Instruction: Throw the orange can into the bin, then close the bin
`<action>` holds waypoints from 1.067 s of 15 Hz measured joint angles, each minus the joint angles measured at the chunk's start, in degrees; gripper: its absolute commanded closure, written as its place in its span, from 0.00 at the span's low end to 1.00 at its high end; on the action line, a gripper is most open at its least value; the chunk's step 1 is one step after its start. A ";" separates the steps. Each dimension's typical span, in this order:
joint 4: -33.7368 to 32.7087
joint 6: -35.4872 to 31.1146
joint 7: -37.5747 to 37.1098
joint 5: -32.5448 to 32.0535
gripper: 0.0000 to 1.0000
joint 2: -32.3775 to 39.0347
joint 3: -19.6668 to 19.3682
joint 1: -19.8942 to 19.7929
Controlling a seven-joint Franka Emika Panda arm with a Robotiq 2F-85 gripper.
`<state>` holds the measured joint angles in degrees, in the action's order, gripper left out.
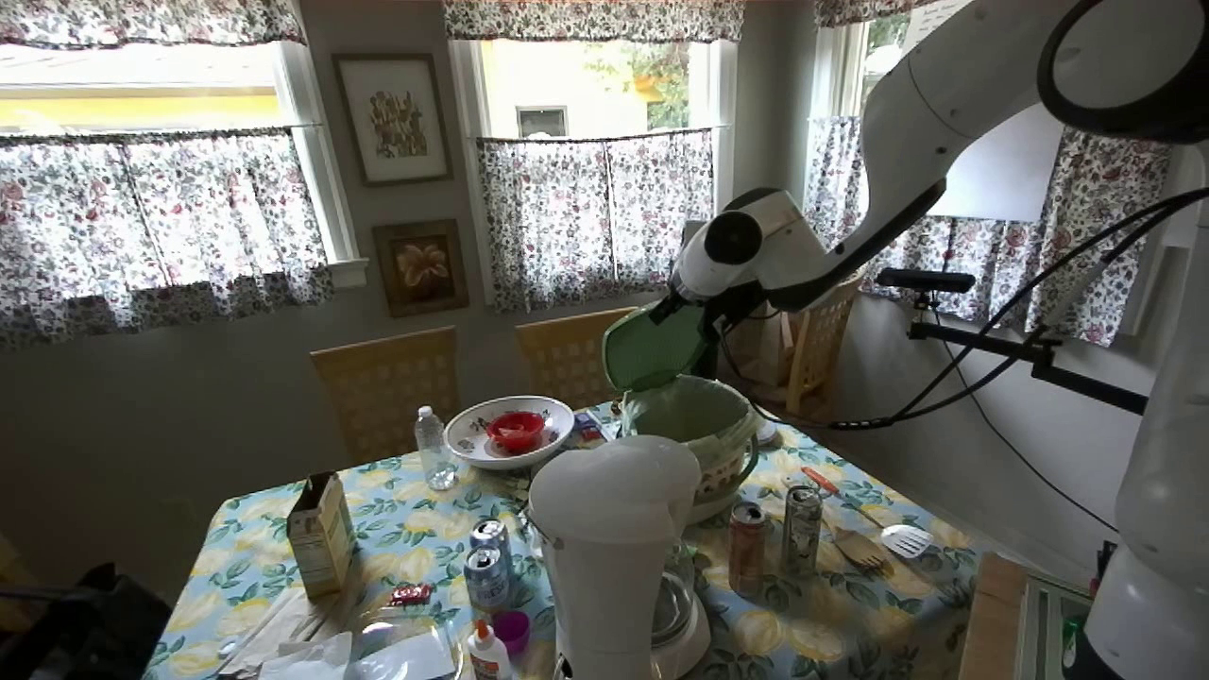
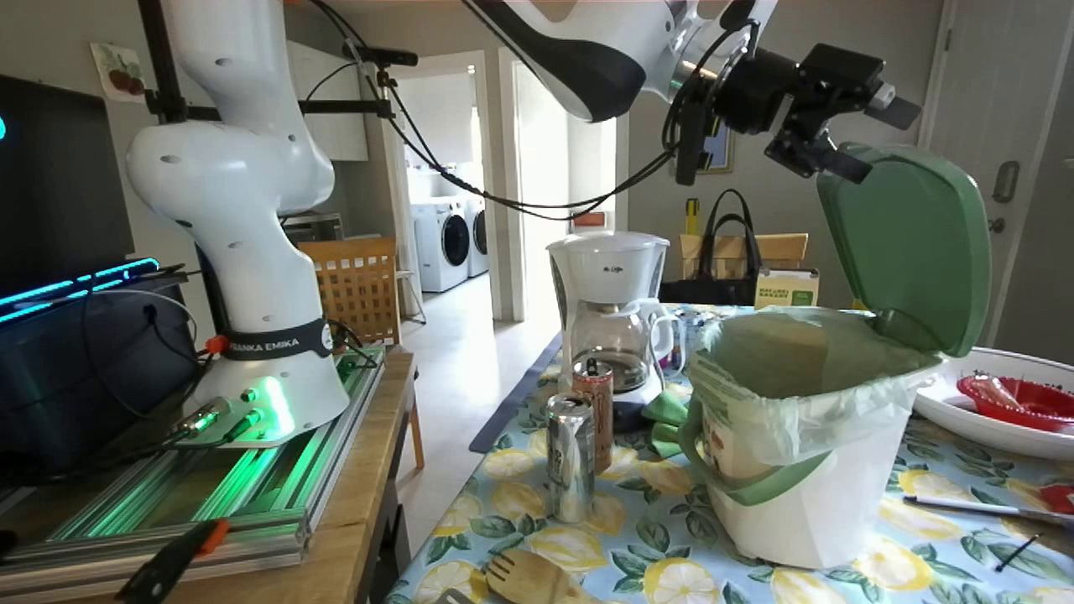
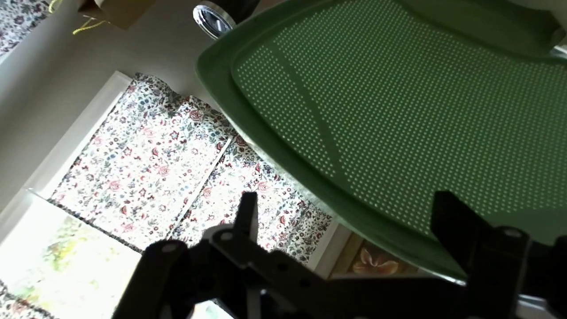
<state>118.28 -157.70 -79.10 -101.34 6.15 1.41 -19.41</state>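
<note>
In an exterior view, a flat, tined wooden utensil (image 2: 533,579) lies leftmost on the lemon-printed tablecloth (image 2: 646,537). Next stands a silver can (image 2: 570,470), smooth and cylindrical, partly blocking sight of the orange can (image 2: 599,404), upright just behind it. Beyond rises a glossy white coffee maker (image 2: 608,268) with a rounded glass carafe (image 2: 617,334). Then comes the bin (image 2: 805,524), a tapered white tub with a crinkled, translucent liner (image 2: 805,428) over its rim. Higher up, the gripper (image 2: 870,138) gapes wide, holding nothing; whether it touches the raised green lid (image 2: 919,243) I cannot tell. The lid is round-cornered, its inner face finely dotted in the wrist view. At far right, a shallow white bowl (image 2: 948,419) holds a red dish (image 2: 1036,401).
</note>
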 measured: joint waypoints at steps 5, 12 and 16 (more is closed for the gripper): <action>-1.79 0.39 0.00 0.18 0.00 1.08 0.01 0.03; -1.30 0.41 2.01 7.90 0.00 0.79 0.66 0.31; -0.16 0.90 1.96 8.53 0.00 -1.00 1.37 0.98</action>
<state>118.12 -156.79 -77.14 -92.81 5.15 2.78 -18.43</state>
